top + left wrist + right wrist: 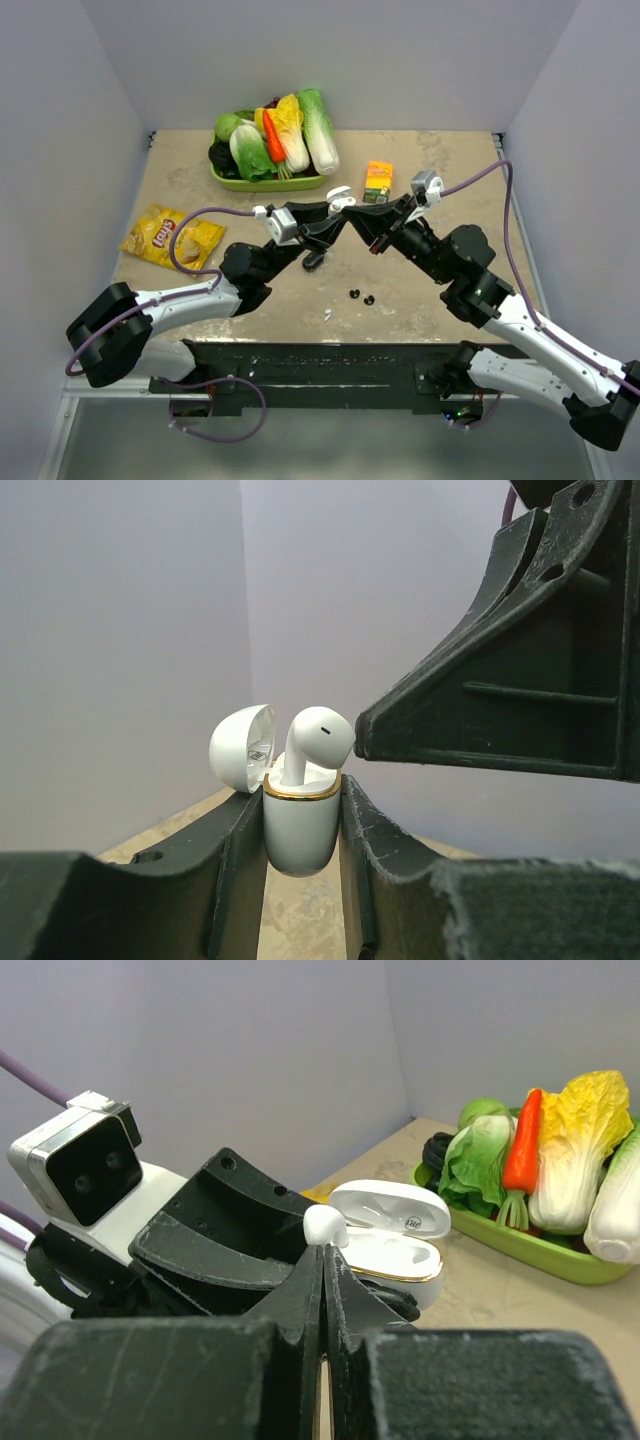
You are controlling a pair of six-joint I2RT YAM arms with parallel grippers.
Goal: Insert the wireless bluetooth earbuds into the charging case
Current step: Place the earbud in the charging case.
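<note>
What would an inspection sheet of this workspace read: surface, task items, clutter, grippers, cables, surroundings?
Surface: beige mottled table.
Job's things: charging case, lid open, held above the table; white earbud standing stem-down in it; two tiny black pieces and a tiny white piece lying near the arm bases.
Clutter: green tray of vegetables at the back; chips bag left; orange box beside the tray.
Grippers: left gripper shut on the charging case; right gripper shut and empty beside the white earbud.
Cables: left purple cable and right purple cable loop off the arms.
Surroundings: plain pale walls on three sides.
</note>
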